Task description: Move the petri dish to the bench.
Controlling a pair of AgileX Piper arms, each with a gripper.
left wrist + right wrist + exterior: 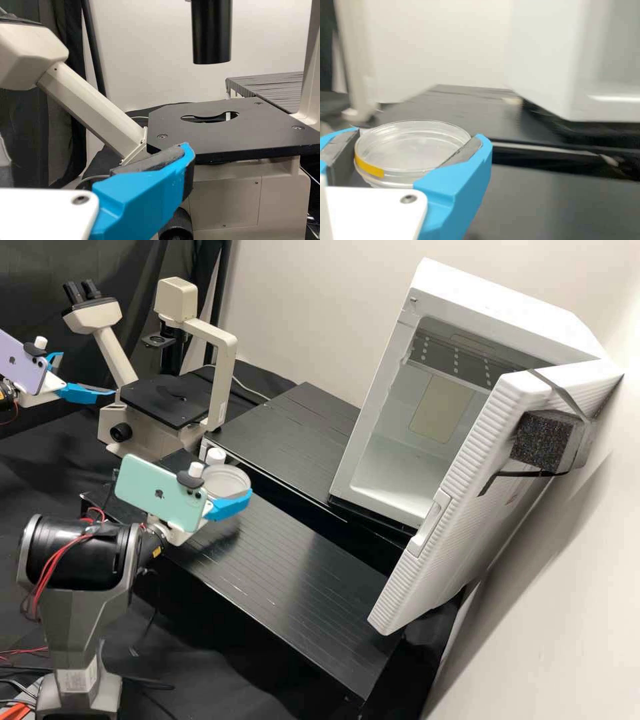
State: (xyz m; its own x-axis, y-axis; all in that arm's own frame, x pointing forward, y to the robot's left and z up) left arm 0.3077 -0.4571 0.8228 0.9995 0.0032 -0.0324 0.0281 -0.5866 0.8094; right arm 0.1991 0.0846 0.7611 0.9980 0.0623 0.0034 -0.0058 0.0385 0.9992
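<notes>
The clear round petri dish (227,481) is held up over the front black bench (287,573), with my right gripper (229,488) shut on it. In the right wrist view, the dish (415,147) sits between both blue fingers of the right gripper (419,139), a strip of yellow tape on its side. My left gripper (85,377) is at the far left of the high view, its fingers apart and nothing between them. One blue finger of the left gripper (187,150) shows in the left wrist view, before the microscope stage (225,130).
A white incubator (373,433) with its door (460,500) open stands at the right. Behind the front bench lies a second black platform (293,433). The cream microscope (223,380) stands at the back left. A small white cap-like object (215,456) is close behind the dish.
</notes>
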